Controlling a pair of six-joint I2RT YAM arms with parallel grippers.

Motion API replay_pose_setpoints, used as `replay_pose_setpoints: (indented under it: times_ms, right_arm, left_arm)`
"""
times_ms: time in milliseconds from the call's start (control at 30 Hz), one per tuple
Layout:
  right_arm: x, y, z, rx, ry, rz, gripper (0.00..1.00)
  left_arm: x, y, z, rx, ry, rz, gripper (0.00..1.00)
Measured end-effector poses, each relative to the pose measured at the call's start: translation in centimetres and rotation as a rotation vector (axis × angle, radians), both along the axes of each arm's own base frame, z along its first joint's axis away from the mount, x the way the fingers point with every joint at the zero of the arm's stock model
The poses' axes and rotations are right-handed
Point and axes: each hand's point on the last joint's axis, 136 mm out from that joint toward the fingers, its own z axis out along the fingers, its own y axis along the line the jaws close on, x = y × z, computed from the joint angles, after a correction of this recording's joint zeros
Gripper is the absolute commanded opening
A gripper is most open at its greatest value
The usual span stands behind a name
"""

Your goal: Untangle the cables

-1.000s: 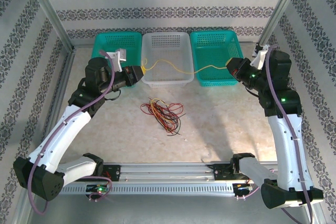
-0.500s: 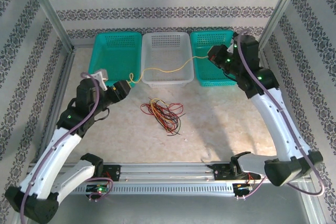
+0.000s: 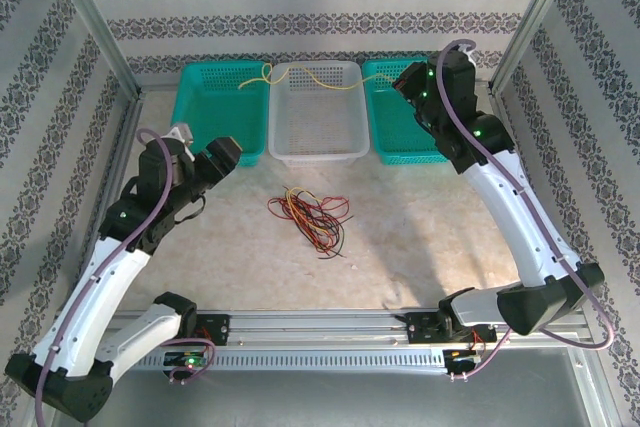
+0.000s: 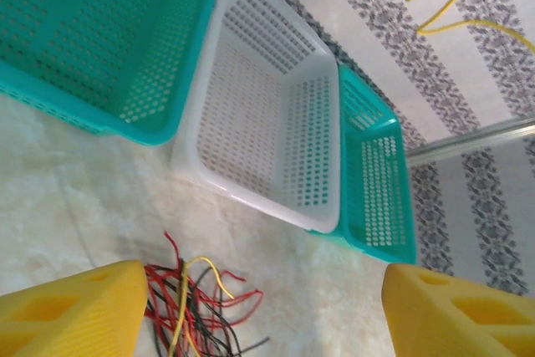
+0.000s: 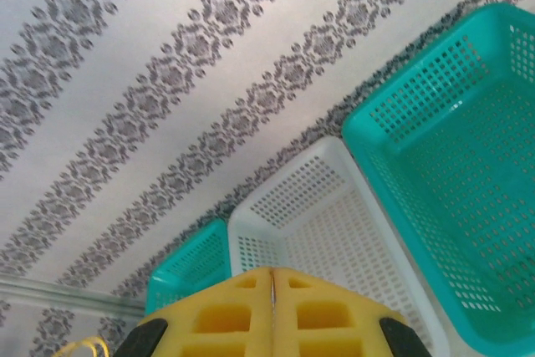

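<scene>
Jaws spread apart on left gripper (image 4: 261, 298); pressed together on right gripper (image 5: 272, 307), pinching yellow cable (image 3: 330, 85) aloft above white basket (image 3: 312, 155). Other cables (image 3: 310, 217) heaped just before that basket. Risks slipping free or snagging the basket's rim, given such a thin pinch.

White perforated plastic basket (image 4: 313, 148), smooth and faintly glossy; pale marbled surface (image 3: 420, 227), smooth like stone; yellow pads (image 4: 75, 311) of the left claw (image 4: 267, 315), matt foam.

Three baskets stand side by side along the far edge of the tabletop (image 3: 430, 227): left basket (image 3: 215, 112), middle basket (image 3: 318, 122), right basket (image 3: 395, 117). Before the middle basket, cables (image 3: 310, 215) lie heaped on the tabletop. A single cable (image 3: 345, 87) stretches from the right gripper (image 3: 408, 80) leftward above the middle basket's far rim.
</scene>
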Motion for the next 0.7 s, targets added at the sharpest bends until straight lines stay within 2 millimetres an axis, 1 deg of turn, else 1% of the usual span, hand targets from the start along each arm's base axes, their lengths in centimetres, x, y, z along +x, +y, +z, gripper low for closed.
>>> replay_pose_setpoints:
  times_ms: [33, 100, 167, 233, 267, 333, 367, 467, 567, 633, 700]
  right_arm:
    - [0.0, -0.1, 0.3, 0.003, -0.009, -0.006, 0.00]
    - [0.1, -0.1, 0.7, 0.006, -0.025, -0.016, 0.00]
    - [0.1, -0.2, 0.8, 0.013, -0.030, -0.023, 0.00]
    - [0.1, -0.1, 0.7, 0.018, -0.028, -0.025, 0.00]
    - [0.1, -0.1, 0.6, 0.022, -0.028, -0.026, 0.00]
    - [0.1, -0.1, 0.1, 0.030, -0.028, -0.029, 0.00]
    - [0.0, 0.0, -0.2, 0.034, -0.025, -0.029, 0.00]
    - [-0.3, 0.5, -1.1, 0.040, -0.013, -0.020, 0.00]
    - [-0.6, 1.1, -1.4, 0.042, -0.014, -0.004, 0.00]
    - [-0.8, 1.4, -1.6, 0.046, -0.015, 0.005, 0.00]
    - [-0.9, 1.7, -1.7, 0.055, -0.017, 0.010, 0.00]
  left_arm:
    - [0.3, -0.8, 0.6, -0.015, -0.004, -0.026, 0.76]
    - [1.2, -3.1, 2.8, -0.037, -0.030, -0.093, 0.76]
    - [2.5, -6.7, 6.2, -0.074, -0.099, -0.184, 0.77]
    - [3.3, -10.2, 8.4, -0.115, -0.157, -0.270, 0.77]
    - [3.7, -11.8, 8.9, -0.136, -0.175, -0.304, 0.77]
    - [4.8, -14.4, 8.9, -0.164, -0.182, -0.352, 0.77]
    - [5.6, -15.7, 8.4, -0.173, -0.176, -0.369, 0.77]
    - [7.8, -18.2, 6.2, -0.189, -0.141, -0.387, 0.76]
    - [9.6, -19.5, 4.0, -0.191, -0.104, -0.388, 0.73]
    - [10.5, -20.1, 3.7, -0.194, -0.099, -0.389, 0.66]
    - [11.1, -20.5, 3.7, -0.199, -0.100, -0.386, 0.58]
